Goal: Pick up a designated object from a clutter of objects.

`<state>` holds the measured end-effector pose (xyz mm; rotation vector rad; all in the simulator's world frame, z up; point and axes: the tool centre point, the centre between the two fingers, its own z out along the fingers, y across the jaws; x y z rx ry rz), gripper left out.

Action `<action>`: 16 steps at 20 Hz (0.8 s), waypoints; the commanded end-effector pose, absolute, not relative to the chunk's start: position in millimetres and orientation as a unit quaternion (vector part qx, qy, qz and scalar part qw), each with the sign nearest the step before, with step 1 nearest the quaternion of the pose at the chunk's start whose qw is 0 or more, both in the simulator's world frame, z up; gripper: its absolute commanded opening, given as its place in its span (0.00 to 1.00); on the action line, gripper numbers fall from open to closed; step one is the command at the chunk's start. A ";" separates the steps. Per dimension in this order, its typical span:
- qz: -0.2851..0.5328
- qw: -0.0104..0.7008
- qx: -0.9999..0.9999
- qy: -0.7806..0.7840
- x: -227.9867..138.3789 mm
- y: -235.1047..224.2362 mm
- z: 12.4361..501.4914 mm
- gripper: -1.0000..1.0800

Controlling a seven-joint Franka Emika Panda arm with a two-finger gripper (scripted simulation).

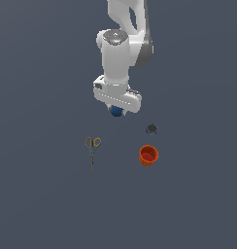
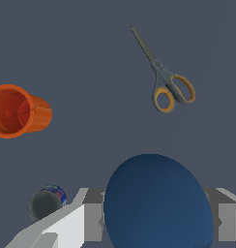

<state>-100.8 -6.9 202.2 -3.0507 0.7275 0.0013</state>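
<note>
Gripping blue ball (image 2: 158,203) — fingers (image 2: 93,220), grey floor (image 1: 38,204)

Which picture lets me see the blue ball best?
The wrist view: the blue ball fills much of that picture, sitting between the jaws of the gripper. In the exterior view only a small bit of the ball peeks out under the gripper.

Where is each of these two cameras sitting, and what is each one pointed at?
Exterior view: off the arm, looking down on the floor; shows the white arm, its gripper over the blue ball.
Wrist view: on the wrist, looking past the fingers that flank the blue ball.
Shared: ball, scissors, orange-red cup, dark grey lump.
</note>
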 end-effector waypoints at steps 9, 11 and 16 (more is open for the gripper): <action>0.001 0.003 -0.973 0.232 -109.5 -92.7 295.7 0.00; 0.001 0.003 -0.973 0.233 -110.8 -109.3 313.6 0.00; 0.000 0.002 -0.973 0.233 -113.1 -150.2 357.9 0.00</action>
